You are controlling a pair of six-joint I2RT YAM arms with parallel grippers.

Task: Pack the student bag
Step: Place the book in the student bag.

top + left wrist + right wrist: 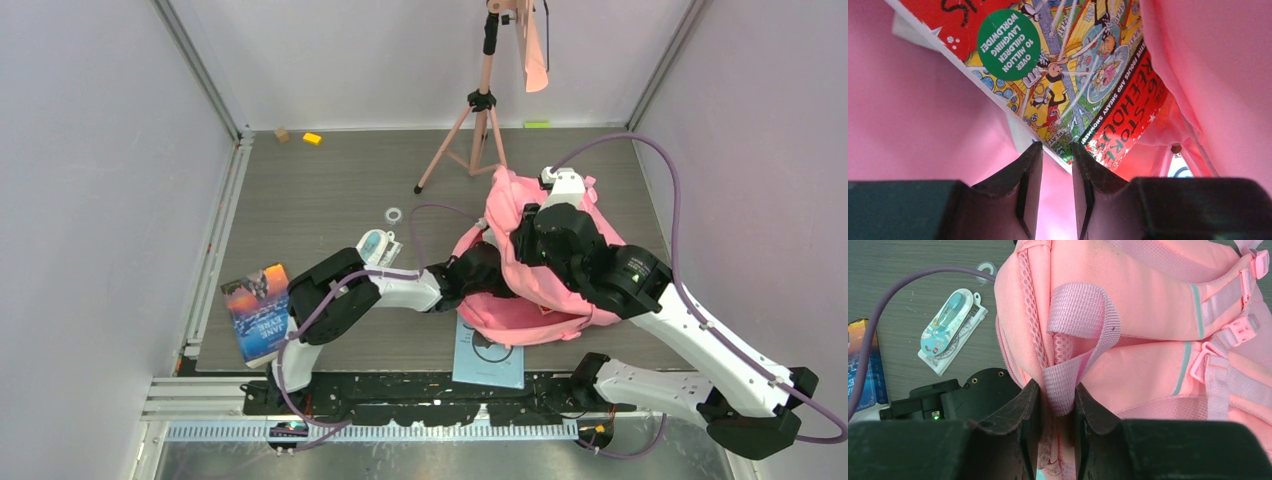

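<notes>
Left gripper (1057,165) buried inside student bag (540,265); jaws slightly open at book's lower edge.

Matt pink cloth student bag (1148,305) with woven webbing; glossy paper book (1063,75) inside.

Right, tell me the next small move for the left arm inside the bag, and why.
Probably close the left gripper fully on the colourful book's lower edge, then ease it deeper. The edge sits at the fingertips inside the student bag, with a narrow gap showing between the jaws. The right gripper is pinching the bag's top loop, holding it up.
</notes>
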